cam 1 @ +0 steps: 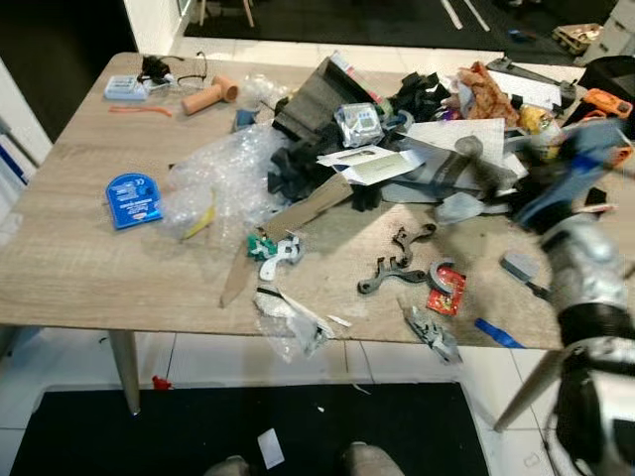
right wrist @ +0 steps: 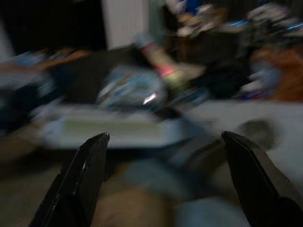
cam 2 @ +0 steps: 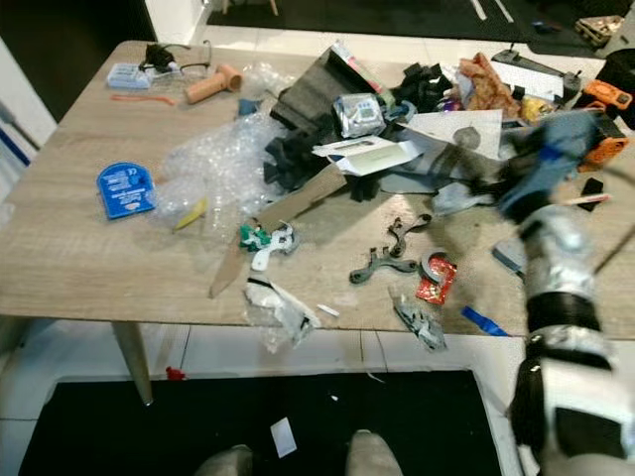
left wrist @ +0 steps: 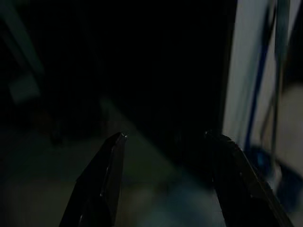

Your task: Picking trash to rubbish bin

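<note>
- Wooden table (cam 1: 69, 268) spans the head views, standing on white tile, with a black mat on the floor under its near edge; two shoe tips show at the bottom of the frame.
- Across the middle and far right of the table lies a heap of trash — dark foam pieces (cam 1: 317, 99), white paper sheets (cam 1: 461, 134), a flattened white box (cam 1: 369, 164) and a silver foil packet (cam 1: 357, 123).
- Crumpled bubble wrap (cam 1: 223, 178) spreads to the left of the heap, and a long brown cardboard strip (cam 1: 288, 233) runs out of it toward the near edge.
- Right arm reaches in over the right side of the table, blurred; its right gripper (right wrist: 163, 156) is hard to make out from the head, but the right wrist view shows its two black fingers spread wide with nothing between them, pointing at the white box and foil packet.
- Left gripper (left wrist: 165, 156) appears in the very dark left wrist view — fingers well apart, empty, a pale wall with a blue line beside them.
- Smaller things lie apart on the bare wood: a blue round-topped card (cam 1: 133, 198) at the left, a tan cylinder (cam 1: 208, 95) at the far left, grey plastic brackets (cam 1: 392, 268) near the front, a red wrapper (cam 1: 448, 294) just beside them, and a clear plastic scrap (cam 1: 293, 322) hanging over the near edge.
</note>
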`<state>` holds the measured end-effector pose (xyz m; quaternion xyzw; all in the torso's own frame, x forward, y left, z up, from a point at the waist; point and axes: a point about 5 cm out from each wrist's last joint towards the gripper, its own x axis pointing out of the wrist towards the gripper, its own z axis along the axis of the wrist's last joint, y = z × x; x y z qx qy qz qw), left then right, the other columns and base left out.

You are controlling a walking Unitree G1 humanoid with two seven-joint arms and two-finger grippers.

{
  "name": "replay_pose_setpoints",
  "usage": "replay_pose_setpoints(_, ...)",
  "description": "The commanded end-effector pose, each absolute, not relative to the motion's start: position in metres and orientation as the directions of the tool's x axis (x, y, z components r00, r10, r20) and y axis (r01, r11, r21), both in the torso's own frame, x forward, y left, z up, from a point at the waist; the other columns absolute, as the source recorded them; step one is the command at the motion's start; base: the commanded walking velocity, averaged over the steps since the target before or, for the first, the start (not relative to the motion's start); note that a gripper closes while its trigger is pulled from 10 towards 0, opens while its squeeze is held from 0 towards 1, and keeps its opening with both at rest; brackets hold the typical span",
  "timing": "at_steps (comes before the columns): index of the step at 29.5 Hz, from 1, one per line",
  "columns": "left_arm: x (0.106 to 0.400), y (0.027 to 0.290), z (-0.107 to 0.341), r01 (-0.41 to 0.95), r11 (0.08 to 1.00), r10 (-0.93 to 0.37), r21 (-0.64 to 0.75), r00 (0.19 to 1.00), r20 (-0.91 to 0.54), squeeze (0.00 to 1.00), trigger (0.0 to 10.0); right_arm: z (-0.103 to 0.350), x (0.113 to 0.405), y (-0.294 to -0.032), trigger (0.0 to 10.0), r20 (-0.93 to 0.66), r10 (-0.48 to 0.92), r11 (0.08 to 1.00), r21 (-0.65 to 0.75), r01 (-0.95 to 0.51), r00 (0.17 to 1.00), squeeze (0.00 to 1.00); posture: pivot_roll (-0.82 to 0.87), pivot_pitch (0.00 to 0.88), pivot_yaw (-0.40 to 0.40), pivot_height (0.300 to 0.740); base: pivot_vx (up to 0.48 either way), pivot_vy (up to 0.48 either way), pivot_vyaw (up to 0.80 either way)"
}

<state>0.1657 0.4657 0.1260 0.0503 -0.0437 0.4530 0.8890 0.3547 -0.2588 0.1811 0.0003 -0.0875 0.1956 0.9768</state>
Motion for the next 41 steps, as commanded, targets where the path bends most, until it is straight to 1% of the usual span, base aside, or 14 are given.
replay_pose_setpoints(1, 0.17, 0.466, 0.14, -0.785, 0.619, 0.766, 0.031, 0.612, 0.197, 0.0, 10.0, 0.182, 0.353, -0.255, 10.0, 0.18, 0.406, 0.913, -0.045, -0.405, 0.896, 0.0, -0.08, 0.073, -0.022, 0.74, 0.0, 0.0, 0.0)
replay_pose_setpoints(2, 0.17, 0.466, 0.14, -0.785, 0.619, 0.766, 0.031, 0.612, 0.197, 0.0, 10.0, 0.182, 0.353, -0.255, 10.0, 0.18, 0.406, 0.913, -0.045, -0.405, 0.896, 0.0, -0.08, 0.073, -0.022, 0.74, 0.0, 0.0, 0.0)
replay_pose_setpoints(3, 0.187, 0.456, 0.15, -0.717, 0.696, 0.688, 0.031, 0.679, 0.255, 0.0, 10.0, 0.18, 0.354, -0.252, 10.0, 0.176, 0.384, 0.923, -0.055, -0.38, 0.907, 0.0, -0.08, 0.066, -0.022, 0.74, 0.0, 0.0, 0.0)
replay_pose_setpoints(6, 0.229, 0.397, 0.159, -0.429, 0.895, 0.366, 0.124, 0.863, 0.348, 0.0, 10.0, 0.178, 0.355, -0.248, 10.0, 0.192, 0.312, 0.95, -0.07, -0.304, 0.931, 0.0, -0.07, 0.055, -0.022, 0.74, 0.0, 0.0, 0.0)
replay_pose_setpoints(8, 0.233, 0.385, 0.159, -0.381, 0.915, 0.314, 0.132, 0.88, 0.357, 0.0, 10.0, 0.179, 0.356, -0.248, 10.0, 0.197, 0.302, 0.953, -0.069, -0.294, 0.933, 0.0, -0.07, 0.053, -0.023, 0.74, 0.0, 0.0, 0.0)
replay_pose_setpoints(11, 0.24, 0.349, 0.165, -0.279, 0.954, 0.215, 0.109, 0.892, 0.398, 0.0, 10.0, 0.182, 0.356, -0.242, 10.0, 0.215, 0.278, 0.96, -0.073, -0.269, 0.936, 0.0, -0.07, 0.038, -0.028, 0.74, 0.0, 0.0, 0.0)
replay_pose_setpoints(14, 0.241, 0.335, 0.167, -0.241, 0.965, 0.18, 0.102, 0.894, 0.409, 0.0, 10.0, 0.182, 0.354, -0.239, 10.0, 0.213, 0.288, 0.957, -0.092, -0.274, 0.934, 0.0, -0.07, 0.032, -0.031, 0.74, 0.0, 0.0, 0.0)
replay_pose_setpoints(17, 0.242, 0.295, 0.171, -0.128, 0.989, 0.083, 0.078, 0.901, 0.425, 0.0, 10.0, 0.178, 0.35, -0.226, 10.0, 0.197, 0.303, 0.951, -0.121, -0.283, 0.932, 0.0, -0.06, 0.0, -0.039, 0.74, 0.0, 0.0, 0.0)
replay_pose_setpoints(20, 0.241, 0.29, 0.172, -0.118, 0.991, 0.08, 0.063, 0.901, 0.426, 0.0, 10.0, 0.177, 0.348, -0.223, 10.0, 0.193, 0.31, 0.949, -0.125, -0.29, 0.931, 0.0, -0.06, 0.0, -0.039, 0.74, 0.0, 0.0, 0.0)
replay_pose_setpoints(25, 0.242, 0.261, 0.171, -0.046, 0.999, 0.036, 0.016, 0.911, 0.411, 0.0, 10.0, 0.162, 0.349, -0.223, 10.0, 0.147, 0.264, 0.962, -0.118, -0.248, 0.953, 0.0, -0.06, 0.0, -0.034, 0.74, 0.0, 0.0, 0.0)
replay_pose_setpoints(31, 0.246, 0.248, 0.17, -0.013, 1.0, 0.011, 0.001, 0.92, 0.392, 0.0, 10.0, 0.161, 0.354, -0.219, 10.0, 0.131, 0.25, 0.965, -0.116, -0.236, 0.959, 0.0, -0.06, 0.0, -0.027, 0.74, 0.0, 0.0, 0.0)
replay_pose_setpoints(33, 0.251, 0.224, 0.173, 0.066, 0.998, -0.058, -0.007, 0.92, 0.387, 0.0, 10.0, 0.158, 0.357, -0.209, 10.0, 0.087, 0.281, 0.955, -0.124, -0.269, 0.956, 0.0, -0.06, 0.0, -0.023, 0.74, 0.0, 0.0, 0.0)
replay_pose_setpoints(37, 0.259, 0.198, 0.181, 0.166, 0.986, -0.152, 0.001, 0.903, 0.401, 0.0, 10.0, 0.153, 0.362, -0.202, 10.0, -0.03, 0.315, 0.932, -0.181, -0.315, 0.949, 0.0, -0.07, 0.0, -0.025, 0.74, 0.0, 0.0, 0.0)
replay_pose_setpoints(41, 0.269, 0.186, 0.186, 0.22, 0.975, -0.217, 0.041, 0.886, 0.409, 0.0, 10.0, 0.155, 0.37, -0.203, 10.0, -0.125, 0.318, 0.916, -0.214, -0.338, 0.94, 0.0, -0.07, 0.0, -0.03, 0.74, 0.0, 0.0, 0.0)
